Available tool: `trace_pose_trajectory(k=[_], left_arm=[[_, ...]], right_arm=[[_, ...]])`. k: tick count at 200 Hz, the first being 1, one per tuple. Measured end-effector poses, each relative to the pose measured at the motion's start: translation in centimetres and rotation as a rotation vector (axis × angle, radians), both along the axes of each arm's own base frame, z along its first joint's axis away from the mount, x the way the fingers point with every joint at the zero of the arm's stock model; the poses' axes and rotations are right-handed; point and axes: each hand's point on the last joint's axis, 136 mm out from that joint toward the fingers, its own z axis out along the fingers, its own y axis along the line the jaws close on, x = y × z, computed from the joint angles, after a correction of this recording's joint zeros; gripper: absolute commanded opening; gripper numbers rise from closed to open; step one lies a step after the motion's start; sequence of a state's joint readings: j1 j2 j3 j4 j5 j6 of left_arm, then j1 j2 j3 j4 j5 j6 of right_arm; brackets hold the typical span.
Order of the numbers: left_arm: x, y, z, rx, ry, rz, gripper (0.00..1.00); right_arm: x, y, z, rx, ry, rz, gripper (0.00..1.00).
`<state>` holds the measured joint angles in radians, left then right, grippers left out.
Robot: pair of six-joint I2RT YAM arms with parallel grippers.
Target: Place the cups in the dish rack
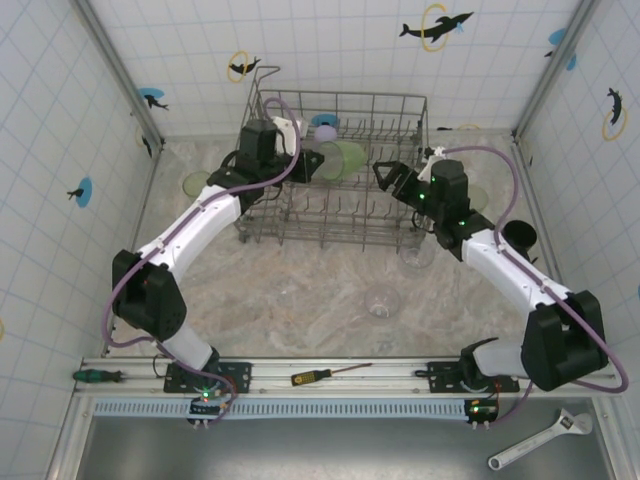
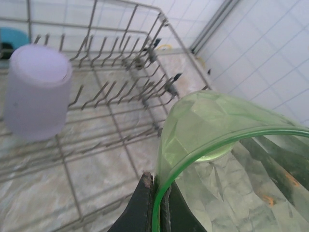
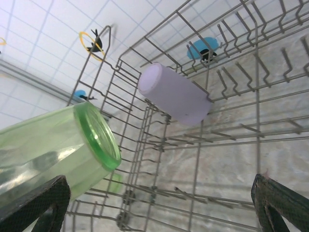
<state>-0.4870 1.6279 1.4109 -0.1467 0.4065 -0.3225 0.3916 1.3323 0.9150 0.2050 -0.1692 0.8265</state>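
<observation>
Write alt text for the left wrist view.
The left gripper, shut, pinches the rim of a translucent green faceted tumbler over the grey wire dish rack. A lavender plastic cup sits upside down in it at left.

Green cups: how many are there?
2. Held cup in the left fingers at the dish rack; loose cup on the table left of it. Arms may hide more.

Plastic cup [image 1: 325,127] inside dish rack [image 1: 350,93], rear; tumbler [image 1: 348,158] before it; mug [image 1: 520,237] right of rack.
</observation>
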Motion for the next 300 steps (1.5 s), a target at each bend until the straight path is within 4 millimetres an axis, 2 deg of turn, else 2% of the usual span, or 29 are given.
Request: trace_pose_trajectory(k=[32, 63, 111, 150, 176, 238, 300], left_arm=[[-0.2, -0.6, -0.3, -0.057, -0.037, -0.035, 0.00], [0.1, -0.9, 0.2, -0.098, -0.092, -0.049, 0.00], [0.7, -1.4, 0.7, -0.141, -0.140, -0.073, 0.00], [1.1, -2.3, -0.3, -0.177, -0.114, -0.104, 0.00], [1.2, -2.8, -0.8, -0.206, -0.089, -0.121, 0.00], [0.8, -3.3, -1.1, -0.239, -0.055, -0.171, 0.00], [0.6, -3.6, -2.0, -0.252, -0.015, -0.192, 0.00]], right_arm=[[0.5, 0.9, -0.6, 0.131, 0.038, 0.001, 1.00], [0.7, 1.6, -0.9, 0.267, 0.070, 0.007, 1.00], [1.4, 2.5, 0.8, 0.430, 0.061, 0.021, 1.00], [1.7, 3.3, 2.1, 0.532, 0.044, 0.046, 1.00], [2.0, 3.9, 1.6, 0.579, 0.063, 0.058, 1.00], [2.0, 4.8, 2.1, 0.642, 0.060, 0.074, 1.00], [2.9, 4.9, 1.8, 0.704, 0.052, 0.062, 0.88]])
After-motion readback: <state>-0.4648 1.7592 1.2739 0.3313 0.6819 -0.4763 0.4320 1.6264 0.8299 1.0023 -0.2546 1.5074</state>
